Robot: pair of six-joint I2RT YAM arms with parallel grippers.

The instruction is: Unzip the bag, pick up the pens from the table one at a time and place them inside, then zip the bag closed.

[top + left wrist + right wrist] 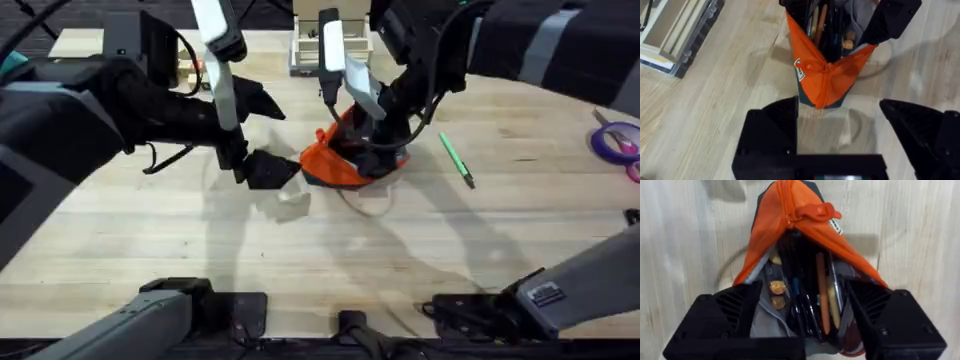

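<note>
The orange bag (335, 165) lies mid-table, unzipped. In the right wrist view its mouth (805, 280) gapes, with an orange pen (822, 295) and dark pens (800, 302) inside. My right gripper (378, 135) is open, its black fingers (720, 317) straddling the bag's open end. The zipper pull (815, 211) sits at the closed far end. My left gripper (268, 170) is open above the table (200, 250) just short of that closed end (827, 80), touching nothing. One green pen (456, 158) lies on the wood right of the bag.
Purple-handled scissors (616, 140) lie at the far right edge. A pale wooden box (310, 50) stands at the back centre, seen close in the left wrist view as a tray (675, 35). Both arms crowd the middle; bare wood spreads in front.
</note>
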